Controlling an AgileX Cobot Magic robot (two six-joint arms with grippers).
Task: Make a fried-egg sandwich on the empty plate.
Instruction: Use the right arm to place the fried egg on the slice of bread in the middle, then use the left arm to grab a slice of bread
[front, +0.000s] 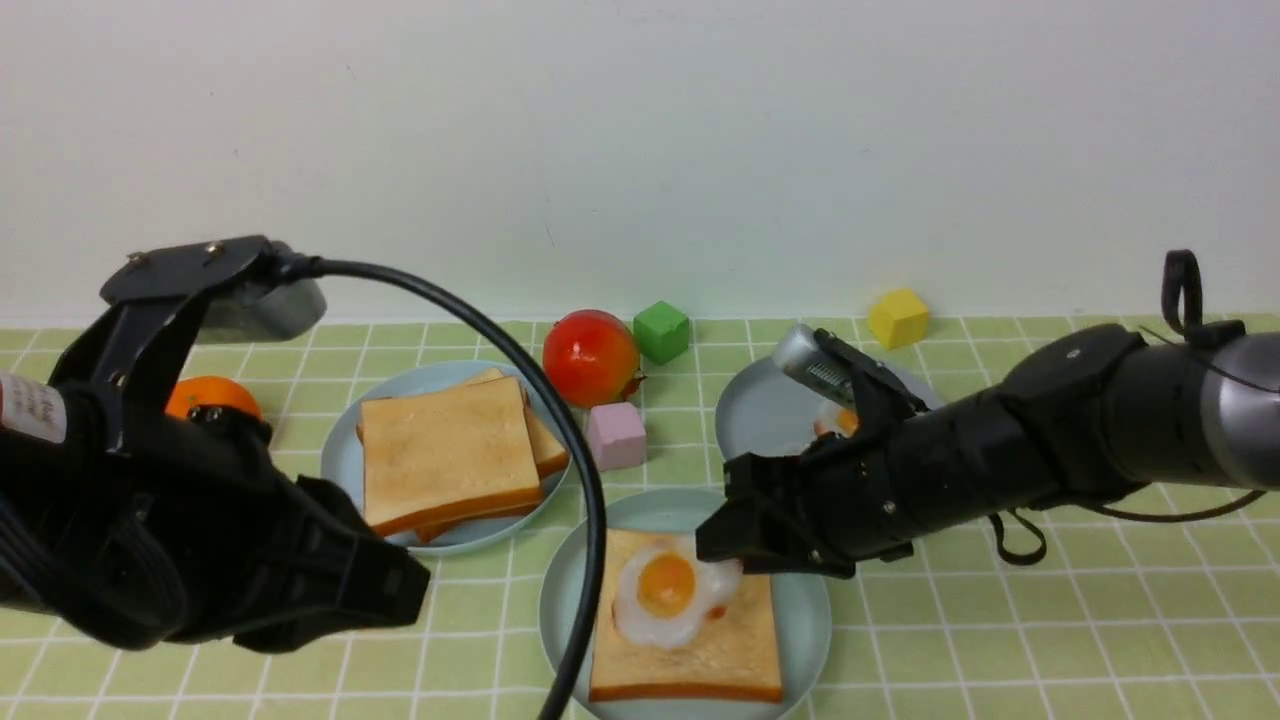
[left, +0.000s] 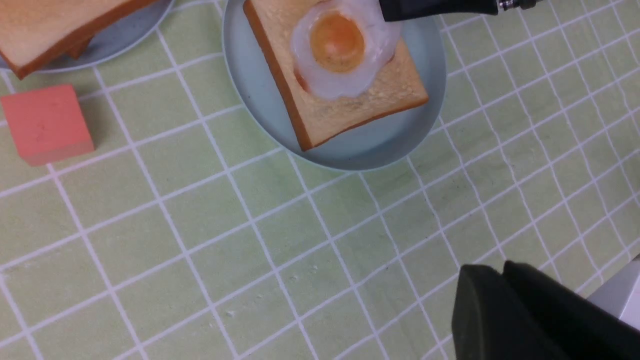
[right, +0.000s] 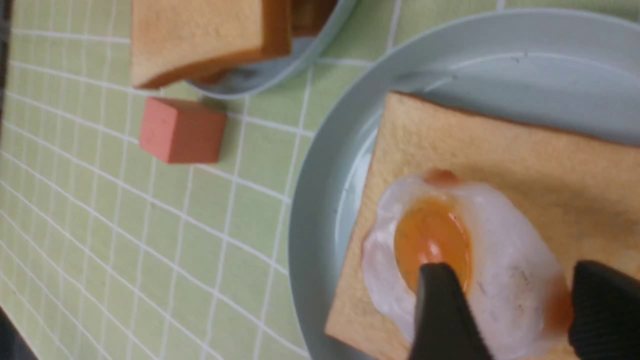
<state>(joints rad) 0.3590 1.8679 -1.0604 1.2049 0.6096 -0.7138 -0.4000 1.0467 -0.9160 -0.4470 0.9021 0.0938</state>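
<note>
The pale aqua plate (front: 810, 620) sits at the front middle. One square toast slice (front: 700, 660) lies on it with a fried egg (front: 665, 590) uncovered on top. My right gripper (front: 725, 545) is low over the egg's right edge, open; in the right wrist view (right: 515, 272) its fingers straddle the egg (right: 500, 300) white. Two askew bread slices (front: 445, 450) lie on a greyer plate (front: 345, 450) behind left. My left gripper (front: 405, 590) is shut and empty above the table at the left, also in the left wrist view (left: 500, 272).
A second greyer plate (front: 760, 420) behind right holds another egg (front: 835, 420), mostly hidden by my right arm. A pink cube (front: 615, 435), a red fruit (front: 590, 357), a green cube (front: 661, 331), a yellow cube (front: 897, 317) and an orange (front: 210, 395) stand around. A black cable (front: 590, 480) arcs across.
</note>
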